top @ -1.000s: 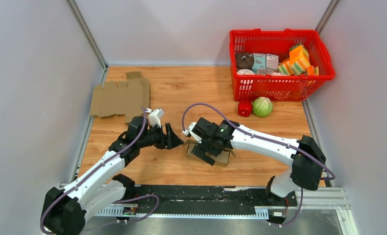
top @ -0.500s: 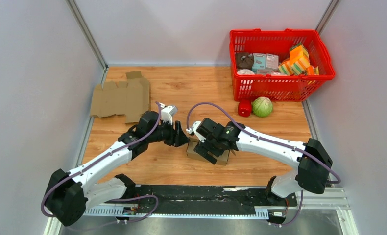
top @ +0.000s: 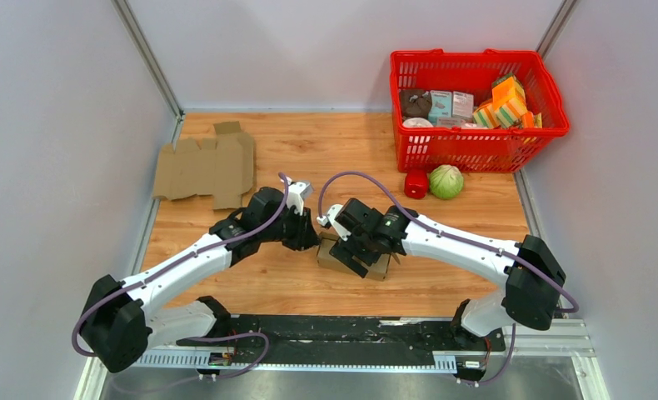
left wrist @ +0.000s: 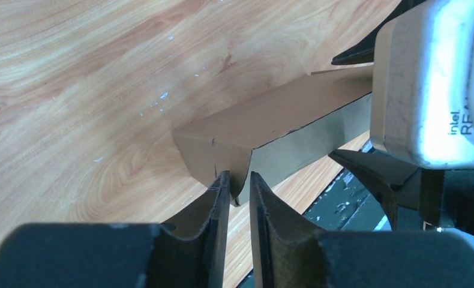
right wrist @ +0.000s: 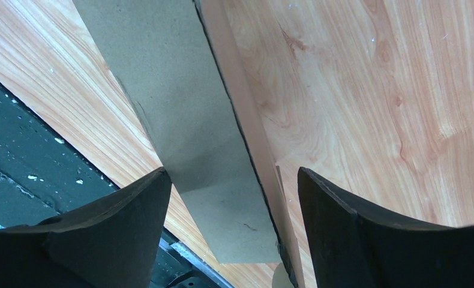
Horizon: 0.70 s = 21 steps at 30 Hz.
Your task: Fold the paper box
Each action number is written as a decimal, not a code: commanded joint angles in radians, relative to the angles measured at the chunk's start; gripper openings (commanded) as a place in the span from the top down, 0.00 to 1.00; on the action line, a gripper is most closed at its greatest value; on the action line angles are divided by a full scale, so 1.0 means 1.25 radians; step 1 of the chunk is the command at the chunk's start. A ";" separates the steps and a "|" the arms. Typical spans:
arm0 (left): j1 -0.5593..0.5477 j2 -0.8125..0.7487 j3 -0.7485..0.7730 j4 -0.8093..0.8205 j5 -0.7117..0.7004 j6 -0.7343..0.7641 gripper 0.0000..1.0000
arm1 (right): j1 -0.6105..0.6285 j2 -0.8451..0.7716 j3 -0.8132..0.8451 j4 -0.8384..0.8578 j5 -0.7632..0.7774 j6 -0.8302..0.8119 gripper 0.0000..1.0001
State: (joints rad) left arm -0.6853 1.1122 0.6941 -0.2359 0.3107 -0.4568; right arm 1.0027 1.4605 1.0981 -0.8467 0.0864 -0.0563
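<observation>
Paper box: the paper box (top: 381, 268) sits partly folded on the tabletop (top: 326, 150), middle of the width and towards the near edge, with one brown panel raised.
Left end effector: the left end effector (top: 311, 236) is low at the box's left side. In the wrist view its fingers (left wrist: 213, 204) are nearly together either side of a corner flap, with a thin gap showing. I cannot tell if they pinch it.
Right end effector: the right end effector (top: 351, 258) sits over the box from the right. Its fingers (right wrist: 102, 234) are spread wide and straddle a cardboard panel, with no grip visible (the panel runs between them, nearer the left finger).
Spare blank: a flat cardboard cutout (top: 205, 171) lies unfolded by the left edge, towards the far left corner.
Basket: a red basket (top: 476, 146) stands in the far right corner, filled with packaged goods.
Loose items: a cabbage (top: 446, 181) and a small red object (top: 416, 184) lie side by side just in front of the basket.
</observation>
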 commanded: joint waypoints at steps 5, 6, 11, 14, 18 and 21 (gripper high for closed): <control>-0.028 0.020 0.041 0.001 0.007 -0.010 0.82 | -0.007 -0.012 -0.003 0.040 -0.016 -0.002 0.21; -0.037 0.028 0.045 0.001 0.002 -0.009 0.83 | -0.007 -0.014 -0.002 0.040 -0.019 -0.002 0.21; -0.051 0.029 0.041 -0.005 -0.035 -0.016 0.91 | -0.013 -0.014 -0.003 0.047 -0.030 0.000 0.21; -0.057 0.034 0.039 -0.011 -0.056 -0.016 0.90 | -0.017 -0.016 -0.008 0.056 -0.043 0.001 0.22; -0.060 0.018 0.048 -0.006 -0.051 -0.051 0.72 | -0.020 -0.015 -0.010 0.054 -0.041 -0.002 0.22; -0.064 0.026 0.062 -0.022 -0.077 -0.032 0.66 | -0.020 -0.012 -0.011 0.056 -0.043 0.000 0.22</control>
State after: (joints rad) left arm -0.7563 1.1465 0.7162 -0.2512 0.2520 -0.4995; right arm 0.9825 1.4609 1.0927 -0.8116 0.0456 -0.0563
